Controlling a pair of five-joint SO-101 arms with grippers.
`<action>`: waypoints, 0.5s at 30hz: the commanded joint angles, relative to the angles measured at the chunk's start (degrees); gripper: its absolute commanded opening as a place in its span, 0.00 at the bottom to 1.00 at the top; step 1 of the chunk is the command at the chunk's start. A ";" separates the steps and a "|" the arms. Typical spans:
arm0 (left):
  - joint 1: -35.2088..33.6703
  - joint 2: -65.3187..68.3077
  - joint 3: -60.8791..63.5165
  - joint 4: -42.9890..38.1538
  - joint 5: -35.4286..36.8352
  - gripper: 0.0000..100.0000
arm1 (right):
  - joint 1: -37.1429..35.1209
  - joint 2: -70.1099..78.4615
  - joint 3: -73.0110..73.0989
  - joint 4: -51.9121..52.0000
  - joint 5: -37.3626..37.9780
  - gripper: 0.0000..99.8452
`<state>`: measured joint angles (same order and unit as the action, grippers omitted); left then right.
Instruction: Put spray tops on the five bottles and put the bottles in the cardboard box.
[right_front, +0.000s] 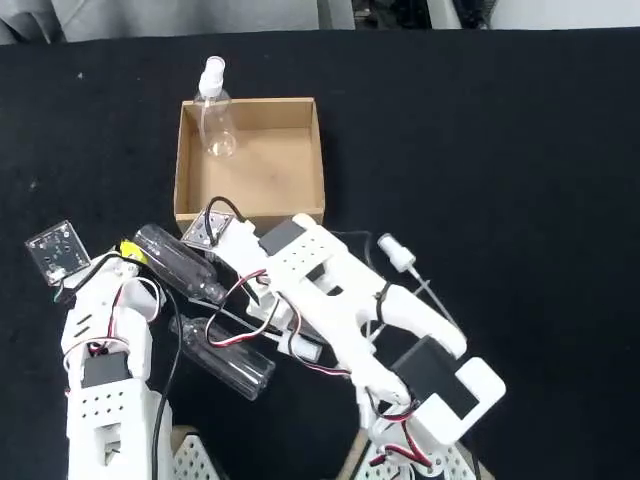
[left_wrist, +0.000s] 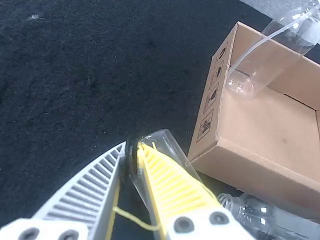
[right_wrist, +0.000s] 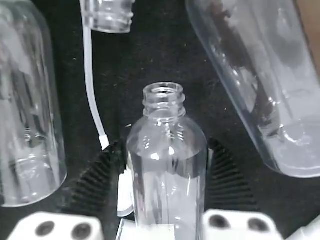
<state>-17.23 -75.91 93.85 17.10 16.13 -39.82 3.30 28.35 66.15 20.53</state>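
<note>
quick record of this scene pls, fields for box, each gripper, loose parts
cardboard box: open, one capped bottle leaning in a corner
left gripper: shut on nothing, over the base end of a clear bottle
right gripper: shut on an uncapped bottle
spray top: lying loose on the table
spare bottle: lying on the table too

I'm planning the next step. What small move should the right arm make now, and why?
Probably raise the bottle in the right gripper off the table. Its neck is bare and a spray top lies loose nearby, so it seems to need capping before it goes in the box.
</note>
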 joint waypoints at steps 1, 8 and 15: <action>-0.57 -0.79 -0.84 -1.14 -0.53 0.03 | 1.49 -5.58 0.22 0.70 -0.09 0.13; -0.57 -0.79 -0.84 -1.32 -0.53 0.03 | 1.49 -14.37 2.33 1.67 -0.18 0.06; -0.57 -0.79 -0.84 -1.41 -0.53 0.03 | 1.49 -24.13 5.67 1.67 -0.18 0.06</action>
<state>-17.23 -75.91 93.85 17.10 16.13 -39.82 -14.73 33.89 67.21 20.53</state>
